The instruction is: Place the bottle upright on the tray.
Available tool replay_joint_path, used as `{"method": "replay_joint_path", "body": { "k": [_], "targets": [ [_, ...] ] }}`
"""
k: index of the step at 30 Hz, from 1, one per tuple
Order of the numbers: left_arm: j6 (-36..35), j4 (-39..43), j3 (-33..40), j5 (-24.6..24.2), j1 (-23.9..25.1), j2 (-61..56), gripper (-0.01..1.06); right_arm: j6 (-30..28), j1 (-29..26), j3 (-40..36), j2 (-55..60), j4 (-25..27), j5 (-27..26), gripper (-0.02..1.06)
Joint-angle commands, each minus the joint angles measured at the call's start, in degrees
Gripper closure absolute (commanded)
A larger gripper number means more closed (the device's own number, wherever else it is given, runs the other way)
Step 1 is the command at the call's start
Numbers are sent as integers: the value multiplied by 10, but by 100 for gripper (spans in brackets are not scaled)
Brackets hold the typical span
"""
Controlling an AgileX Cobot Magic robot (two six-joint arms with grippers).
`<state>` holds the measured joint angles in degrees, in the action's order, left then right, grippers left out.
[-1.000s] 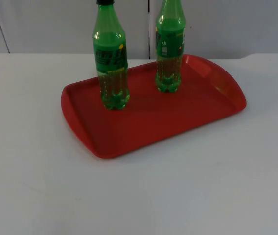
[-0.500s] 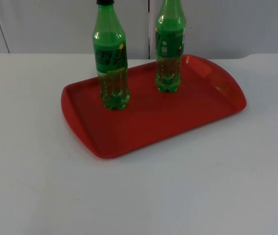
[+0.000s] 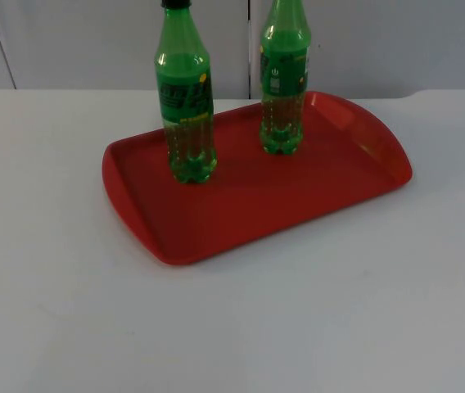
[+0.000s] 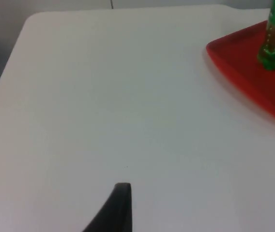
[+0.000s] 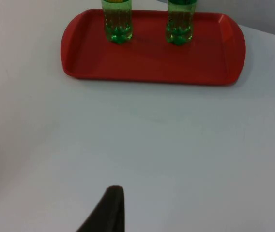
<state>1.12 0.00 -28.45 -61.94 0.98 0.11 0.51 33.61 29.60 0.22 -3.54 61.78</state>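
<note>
Standing on one tray (image 3: 241, 213): two bottles (image 3: 186, 98).

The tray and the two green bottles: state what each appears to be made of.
Red tray: probably moulded plastic, smooth and slightly glossy, with a rounded raised rim. Left bottle, with its black cap, and right bottle: likely clear green-tinted plastic, since the tray shows through their lower parts and highlights glint on the shoulders; the printed label bands look like film.
</note>
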Motion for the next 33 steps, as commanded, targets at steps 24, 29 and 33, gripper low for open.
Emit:
{"method": "replay_joint_path", "body": {
  "k": [24, 29, 33],
  "targets": [
    [-5, 3, 2, 4, 18, -1, 0, 18, 3, -1, -2, -1, 0, -1],
    [-5, 3, 2, 4, 18, -1, 0, 18, -3, -1, -2, -1, 0, -1],
    [-5, 3, 2, 4, 18, -1, 0, 18, -34, -1, -2, -1, 0, -1]
  ]
}}
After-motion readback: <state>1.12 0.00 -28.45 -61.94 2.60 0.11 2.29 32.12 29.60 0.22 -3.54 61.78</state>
